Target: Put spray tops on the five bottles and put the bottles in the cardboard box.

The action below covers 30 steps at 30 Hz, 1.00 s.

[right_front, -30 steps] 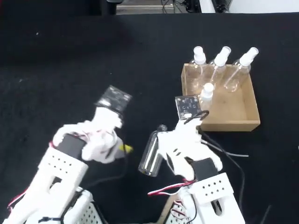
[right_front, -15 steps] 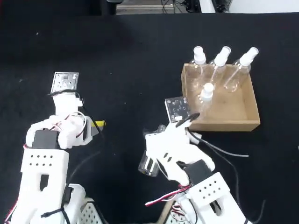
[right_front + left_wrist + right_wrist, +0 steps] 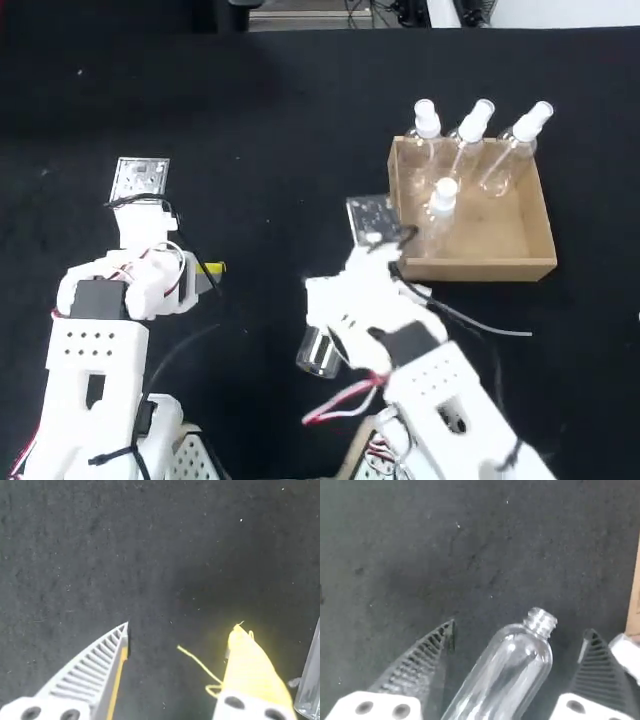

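Right gripper [image 3: 520,628] spread wide astride the bare-necked bottle [image 3: 512,667], lying lower centre of the high view. Left gripper [image 3: 181,626] spread, empty, at middle left.

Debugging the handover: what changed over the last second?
Left gripper pulled back left, away from the uncapped bottle, open and empty. Right gripper shifted slightly over that bottle, jaws open either side. Bottle, cardboard box and its four spray-topped bottles stayed put.

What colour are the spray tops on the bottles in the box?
The spray tops are white; clearest in the high view.
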Tool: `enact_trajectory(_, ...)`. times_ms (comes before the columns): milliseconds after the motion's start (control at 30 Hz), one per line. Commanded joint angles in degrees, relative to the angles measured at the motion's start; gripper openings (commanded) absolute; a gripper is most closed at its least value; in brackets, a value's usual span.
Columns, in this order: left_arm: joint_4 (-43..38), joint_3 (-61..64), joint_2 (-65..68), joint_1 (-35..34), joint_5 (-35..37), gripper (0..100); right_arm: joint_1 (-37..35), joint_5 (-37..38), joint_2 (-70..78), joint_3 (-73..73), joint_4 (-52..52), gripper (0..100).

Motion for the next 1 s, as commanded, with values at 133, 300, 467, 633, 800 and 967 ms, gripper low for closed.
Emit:
enact_trajectory(133, -0.88, -0.40, -0.09, -0.48, 0.53, 30, -0.88, -10.29, 26.59, -17.10, 5.27, 34.3)
enact_trajectory(300, -0.88, -0.40, -0.09, -0.57, 0.35, 30, -5.54, -14.42, 39.52, -22.73, 5.63, 34.3)
enact_trajectory(467, -0.88, -0.31, -0.09, -1.01, 0.35, 30, -6.59, -13.71, 47.60, -26.07, 7.03, 33.9)
enact_trajectory(633, -1.49, 0.57, -0.09, -0.84, 0.26, 30, -6.59, 4.48, 50.33, -31.25, 17.93, 22.4)
enact_trajectory(800, -1.67, 0.57, -0.09, -1.01, 0.26, 30, -1.85, 26.55, 50.42, -30.29, 19.08, 0.5)
enact_trajectory(967, -1.67, 0.57, -0.09, -1.01, 0.26, 30, 5.98, 35.78, 46.55, -26.95, 20.40, 1.0)
